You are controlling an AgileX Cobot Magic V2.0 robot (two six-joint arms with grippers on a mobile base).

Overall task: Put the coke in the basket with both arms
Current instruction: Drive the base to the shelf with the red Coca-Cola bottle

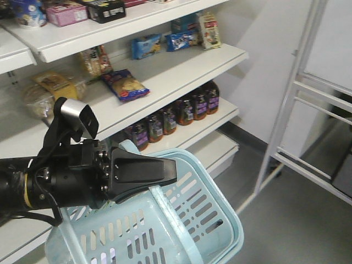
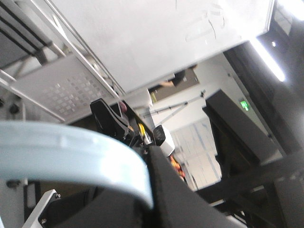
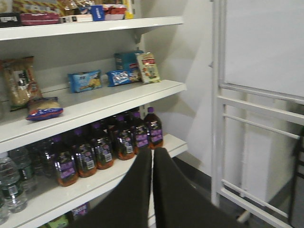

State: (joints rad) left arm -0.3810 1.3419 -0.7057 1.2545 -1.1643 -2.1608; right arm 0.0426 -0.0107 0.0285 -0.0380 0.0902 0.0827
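Shows, by judgement, the carry-and-search stage of the task: basket [image 1: 204, 212] held up by one handle [image 1: 165, 206] in front of the shelves [image 1: 165, 82], with no coke to be found in any of the three views. Shows the left gripper [image 1: 170, 171] clamped flat on that handle, jaws closed over the pale blue strap, basket hanging below and to the right of it, tilted, mouth turned up toward the shelving, nothing visible in the part of the interior on show. Confirms the grip from the left wrist view: same handle [image 2: 71, 152] curving across the frame, pressed against a black finger [image 2: 175, 199]. Has the left arm reaching in from the left edge, roughly level, silver-grey camera box [image 1: 80, 118] riding on top of the wrist. Hides the right gripper [image 3: 152, 159] from the front view; gives, from its own wrist view, fingers [image 3: 178, 199] drawn together to a thin slit with nothing between them, pointed toward the lower shelf of dark purple-labelled bottles [image 3: 102, 152], water bottles [image 3: 12, 185] further left. Calls next, probably, for locating the coke, spreading the right fingers wide enough for its body, closing on it upright, then lowering it into the basket held steady as receiver. Cannot tell from these views on which shelf, if any, to look.
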